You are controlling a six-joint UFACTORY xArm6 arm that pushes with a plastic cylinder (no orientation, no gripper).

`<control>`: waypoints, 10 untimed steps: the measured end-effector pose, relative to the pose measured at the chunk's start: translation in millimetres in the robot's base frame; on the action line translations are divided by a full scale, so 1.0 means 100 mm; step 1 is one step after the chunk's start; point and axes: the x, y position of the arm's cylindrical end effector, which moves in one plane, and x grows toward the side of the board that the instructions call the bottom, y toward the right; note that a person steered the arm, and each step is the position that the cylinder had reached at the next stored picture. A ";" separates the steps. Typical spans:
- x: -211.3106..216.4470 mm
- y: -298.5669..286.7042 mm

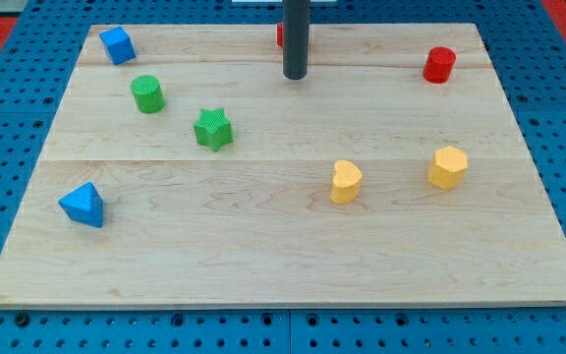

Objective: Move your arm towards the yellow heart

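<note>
Board (263, 265) is lying mostly bare at the view's bottom, a blue triangular block (83, 205) sitting low on the left. Further up, right of centre, the yellow heart (346, 181) is waiting untouched, a yellow hexagon-like block (447, 167) just to its right. Which way the heart's point is facing, or its long axis, I cannot tell. At the view's top my tip (295, 76) is resting, well apart from the heart, with a red block (280, 35) peeking out behind the rod; no gripper here, so nothing is being held. Judging by that gap, the approach is barely begun: a run down and slightly right is left.
</note>
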 end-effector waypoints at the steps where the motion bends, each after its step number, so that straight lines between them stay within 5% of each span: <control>1: 0.05 0.01; 6: 1.35 0.12; 10: 1.37 0.19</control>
